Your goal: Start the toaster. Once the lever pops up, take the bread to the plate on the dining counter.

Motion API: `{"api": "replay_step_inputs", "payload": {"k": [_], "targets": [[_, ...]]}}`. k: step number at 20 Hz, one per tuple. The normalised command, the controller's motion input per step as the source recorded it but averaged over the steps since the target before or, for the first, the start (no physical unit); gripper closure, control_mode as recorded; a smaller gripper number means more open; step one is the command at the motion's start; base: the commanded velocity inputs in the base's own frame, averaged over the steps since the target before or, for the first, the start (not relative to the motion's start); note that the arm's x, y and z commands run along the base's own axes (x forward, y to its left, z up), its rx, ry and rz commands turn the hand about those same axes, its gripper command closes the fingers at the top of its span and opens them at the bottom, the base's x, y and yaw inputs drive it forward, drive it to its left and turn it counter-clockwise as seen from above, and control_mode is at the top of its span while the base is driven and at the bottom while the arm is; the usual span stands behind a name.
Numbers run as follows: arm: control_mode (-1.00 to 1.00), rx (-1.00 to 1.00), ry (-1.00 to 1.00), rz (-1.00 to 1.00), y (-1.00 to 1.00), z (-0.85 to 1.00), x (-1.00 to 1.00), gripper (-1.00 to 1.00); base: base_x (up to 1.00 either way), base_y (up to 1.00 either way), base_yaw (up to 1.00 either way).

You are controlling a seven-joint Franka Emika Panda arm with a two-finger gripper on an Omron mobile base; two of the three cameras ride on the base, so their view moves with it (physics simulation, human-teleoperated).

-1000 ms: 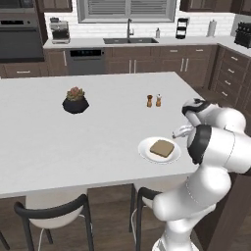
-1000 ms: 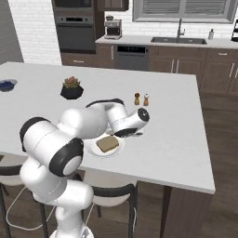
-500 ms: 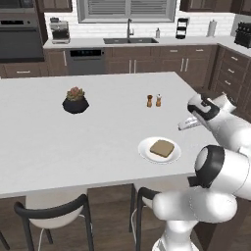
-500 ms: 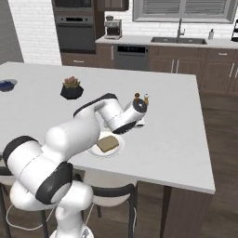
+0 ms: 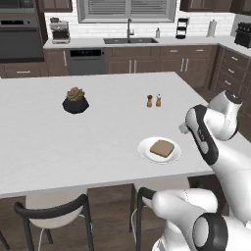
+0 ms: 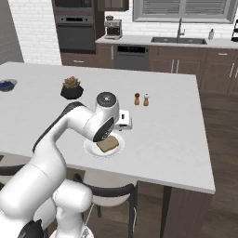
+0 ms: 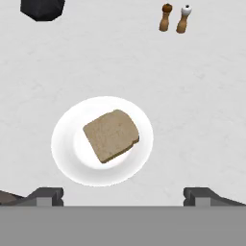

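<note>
The bread [image 7: 111, 135] is a golden-brown slice lying flat in the middle of the round white plate [image 7: 65, 158]. The plate [image 5: 145, 152] rests near the front edge of the white dining counter [image 5: 98, 137]. My gripper [image 7: 123, 196] hangs above the plate, pointing down at it, open wide with nothing between its fingers. From the right base view the hand [image 6: 122, 125] hovers just over the far rim of the plate [image 6: 90, 149] with the bread [image 6: 108, 145] under it. The toaster is out of view.
Brown and white shakers [image 5: 154, 100] stand beyond the plate. A dark potted plant [image 5: 75, 100] sits at mid-left of the island. A blue bowl [image 6: 5, 84] lies at its far left edge. Stools [image 5: 54, 211] stand under the front edge.
The hand has swung round to point down over the plate. The bread has stayed on the plate and the jaws have stayed open.
</note>
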Motion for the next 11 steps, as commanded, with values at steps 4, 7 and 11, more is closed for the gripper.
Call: {"api": "replay_step_inputs", "payload": {"k": [4,7,11], "targets": [[-1.00,-0.12,-0.02,-0.21,0.35,0.16,-1.00,-1.00,0.00,0.00,0.00],[-1.00,-0.06,-0.09,-0.17,0.31,0.20,-1.00,-1.00,0.00,0.00,0.00],[-1.00,-0.08,-0.18,-0.05,0.39,0.29,-1.00,-1.00,0.00,0.00,0.00]]}}
